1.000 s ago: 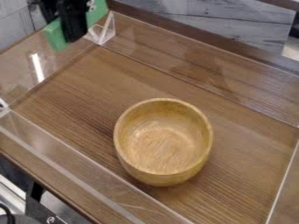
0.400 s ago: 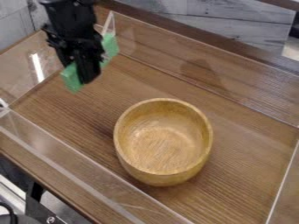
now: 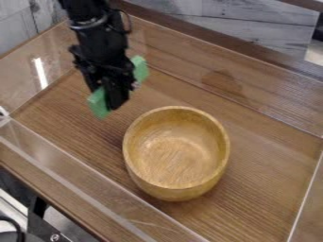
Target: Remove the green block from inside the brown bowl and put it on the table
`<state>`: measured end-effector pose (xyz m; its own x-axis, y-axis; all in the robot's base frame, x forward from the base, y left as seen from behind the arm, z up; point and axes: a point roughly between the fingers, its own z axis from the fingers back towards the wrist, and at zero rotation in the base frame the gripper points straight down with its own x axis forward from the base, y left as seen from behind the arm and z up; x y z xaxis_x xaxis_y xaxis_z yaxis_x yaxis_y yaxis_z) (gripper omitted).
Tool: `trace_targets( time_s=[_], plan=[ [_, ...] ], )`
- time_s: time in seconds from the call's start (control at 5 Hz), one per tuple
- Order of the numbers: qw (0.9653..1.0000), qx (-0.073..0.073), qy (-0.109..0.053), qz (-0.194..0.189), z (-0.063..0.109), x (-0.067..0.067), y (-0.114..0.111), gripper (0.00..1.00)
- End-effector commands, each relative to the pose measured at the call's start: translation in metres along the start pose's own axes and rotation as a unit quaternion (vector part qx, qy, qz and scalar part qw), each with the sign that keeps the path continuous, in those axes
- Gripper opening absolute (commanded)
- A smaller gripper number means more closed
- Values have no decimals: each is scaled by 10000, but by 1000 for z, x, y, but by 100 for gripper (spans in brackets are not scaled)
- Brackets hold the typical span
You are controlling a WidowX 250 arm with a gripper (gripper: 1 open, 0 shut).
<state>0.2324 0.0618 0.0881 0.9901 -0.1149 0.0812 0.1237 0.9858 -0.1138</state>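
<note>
The green block (image 3: 97,104) hangs tilted above the table (image 3: 240,95), just left of and behind the brown bowl (image 3: 177,151). My black gripper (image 3: 115,93) comes down from the upper left and is shut on the green block across its middle, so green ends stick out at lower left and upper right. The bowl stands upright near the table's front, and its inside shows only bare wood grain.
Clear acrylic walls run along the left edge (image 3: 32,76) and the front edge (image 3: 89,189) of the table. A pale marbled wall (image 3: 240,24) stands behind the table. Black equipment (image 3: 51,227) shows below the front corner.
My gripper, carrying the green block, has moved from the back left corner toward the front and right, ending close beside the bowl's back left rim. The bowl has not moved.
</note>
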Motion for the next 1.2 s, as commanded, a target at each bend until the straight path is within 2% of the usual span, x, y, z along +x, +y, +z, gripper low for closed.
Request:
trace_targets(
  time_s=[0.0, 1.0],
  plan=[
    [9998, 119, -130, -117, 1, 6, -4, 0],
    [9999, 48, -27, -124, -6, 6, -13, 0]
  ],
)
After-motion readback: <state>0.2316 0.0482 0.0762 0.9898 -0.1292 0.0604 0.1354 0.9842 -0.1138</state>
